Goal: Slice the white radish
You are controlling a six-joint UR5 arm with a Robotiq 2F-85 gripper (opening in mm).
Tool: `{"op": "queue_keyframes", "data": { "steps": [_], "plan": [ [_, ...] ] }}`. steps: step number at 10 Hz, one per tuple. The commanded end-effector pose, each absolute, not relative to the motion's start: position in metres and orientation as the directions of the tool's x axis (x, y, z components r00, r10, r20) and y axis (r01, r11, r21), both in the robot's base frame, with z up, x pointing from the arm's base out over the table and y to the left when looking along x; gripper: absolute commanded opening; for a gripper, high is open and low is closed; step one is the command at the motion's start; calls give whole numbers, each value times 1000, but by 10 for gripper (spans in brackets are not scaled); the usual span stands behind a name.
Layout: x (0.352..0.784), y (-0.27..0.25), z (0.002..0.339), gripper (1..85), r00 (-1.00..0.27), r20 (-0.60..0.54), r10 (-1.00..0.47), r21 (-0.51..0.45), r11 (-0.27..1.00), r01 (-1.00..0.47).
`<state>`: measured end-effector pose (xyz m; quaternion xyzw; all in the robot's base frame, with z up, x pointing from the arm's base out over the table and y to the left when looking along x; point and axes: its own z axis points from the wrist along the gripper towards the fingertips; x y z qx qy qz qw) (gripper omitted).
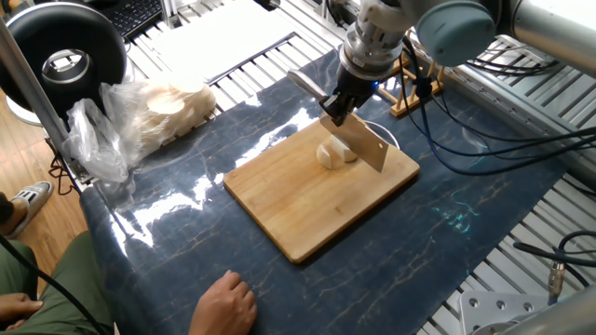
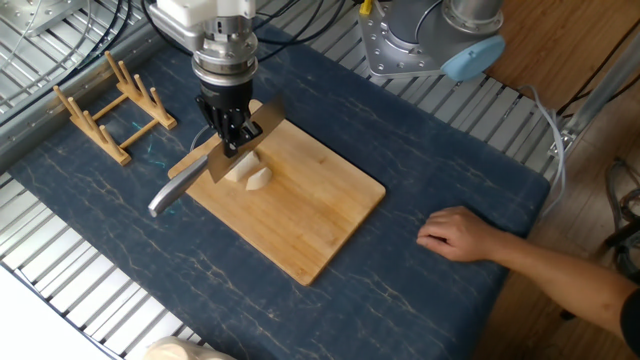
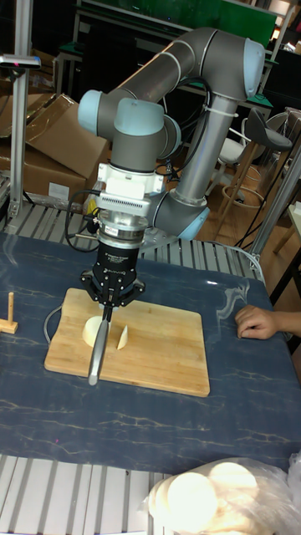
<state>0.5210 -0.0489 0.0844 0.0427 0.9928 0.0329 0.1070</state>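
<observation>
The white radish lies cut into cream-white pieces near the far corner of the wooden cutting board. In the tall fixed view one radish piece sits left of the blade and another right of it. My gripper is shut on a cleaver-style knife and holds it by the upper blade. The blade stands above the larger piece, off the board. From the other fixed view, my gripper is right above the radish, and the knife's metal handle sticks out past the board's edge.
A clear plastic bag of pale round slices lies at the table's left. A wooden rack stands beyond the board. A person's hand rests on the blue mat near the board's near side. A black round appliance stands at the corner.
</observation>
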Motion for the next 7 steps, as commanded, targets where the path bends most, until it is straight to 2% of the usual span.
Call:
{"op": "queue_keyframes", "data": {
  "steps": [1, 7],
  "plan": [
    [523, -47, 84, 10, -970, -219, 103, 90, 992, 85],
    [528, -48, 81, 10, -964, -248, 94, 95, 993, 73]
  ]
}}
